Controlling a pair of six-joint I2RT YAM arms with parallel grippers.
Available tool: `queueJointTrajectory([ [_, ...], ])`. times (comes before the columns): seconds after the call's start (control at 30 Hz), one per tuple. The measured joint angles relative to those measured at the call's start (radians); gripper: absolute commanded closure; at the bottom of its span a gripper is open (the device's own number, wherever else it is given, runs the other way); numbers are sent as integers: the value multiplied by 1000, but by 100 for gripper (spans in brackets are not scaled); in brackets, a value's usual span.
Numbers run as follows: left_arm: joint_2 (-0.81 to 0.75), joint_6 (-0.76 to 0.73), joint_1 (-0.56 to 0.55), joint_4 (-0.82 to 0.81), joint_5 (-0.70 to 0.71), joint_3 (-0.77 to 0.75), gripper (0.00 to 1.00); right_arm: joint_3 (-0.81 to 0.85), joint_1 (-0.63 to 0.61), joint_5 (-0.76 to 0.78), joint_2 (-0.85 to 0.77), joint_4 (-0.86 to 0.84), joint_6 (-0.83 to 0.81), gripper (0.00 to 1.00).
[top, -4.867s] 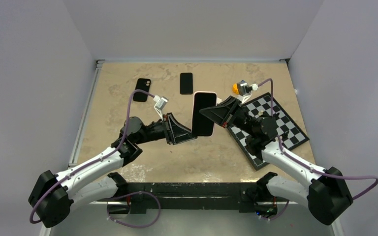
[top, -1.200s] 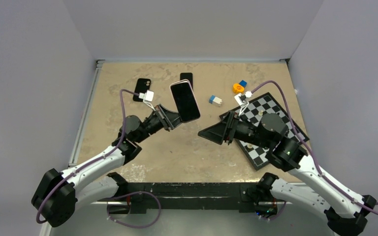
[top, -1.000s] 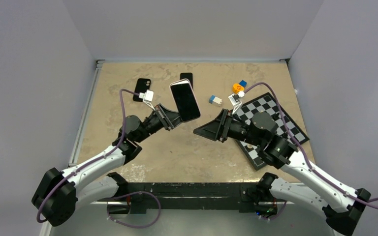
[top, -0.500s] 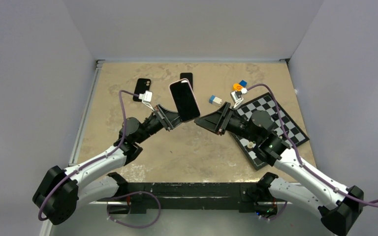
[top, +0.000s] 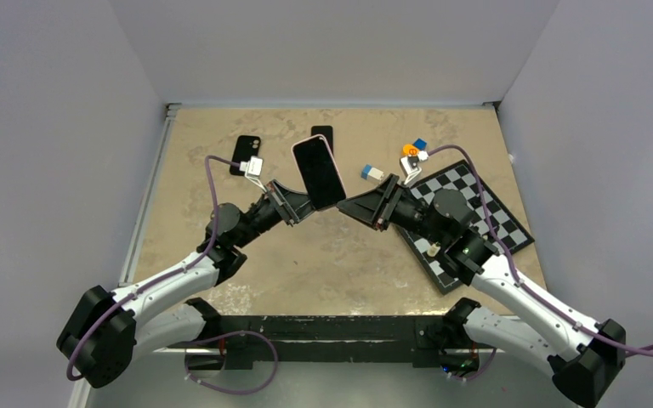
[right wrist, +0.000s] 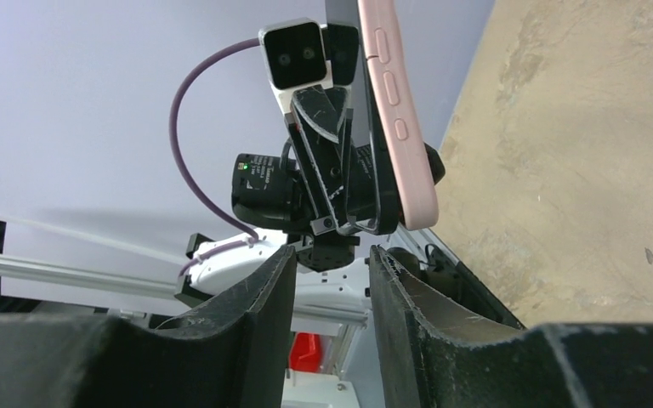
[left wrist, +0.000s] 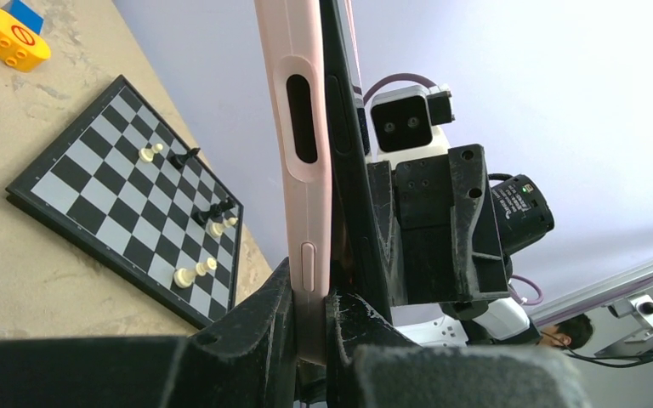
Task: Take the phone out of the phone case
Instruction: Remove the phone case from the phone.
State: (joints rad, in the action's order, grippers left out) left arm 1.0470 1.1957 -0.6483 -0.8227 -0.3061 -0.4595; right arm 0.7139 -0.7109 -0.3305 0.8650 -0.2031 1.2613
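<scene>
as the right gripper [top: 346,206] has swung in beside the lower corner of the raised phone [top: 319,172], its jaws have widened and stand apart, empty. the left gripper [top: 304,206] clamps the phone aloft — still in its pink case [left wrist: 302,170], so prying seems next.

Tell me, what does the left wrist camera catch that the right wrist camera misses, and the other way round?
Only the left wrist view shows the chessboard with chess pieces standing on it, an orange toy brick and the right arm's wrist camera. Only the right wrist view shows the left arm's wrist camera. Both show the pink phone case seen edge on, with the dark phone against it, and a stretch of the tan table.
</scene>
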Motion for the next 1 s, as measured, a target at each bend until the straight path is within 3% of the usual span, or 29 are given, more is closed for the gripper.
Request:
queueJointTrajectory([
  [1.0, -60, -41, -14, 55, 84, 15, 100, -8, 16, 4, 110, -90, 87, 66],
])
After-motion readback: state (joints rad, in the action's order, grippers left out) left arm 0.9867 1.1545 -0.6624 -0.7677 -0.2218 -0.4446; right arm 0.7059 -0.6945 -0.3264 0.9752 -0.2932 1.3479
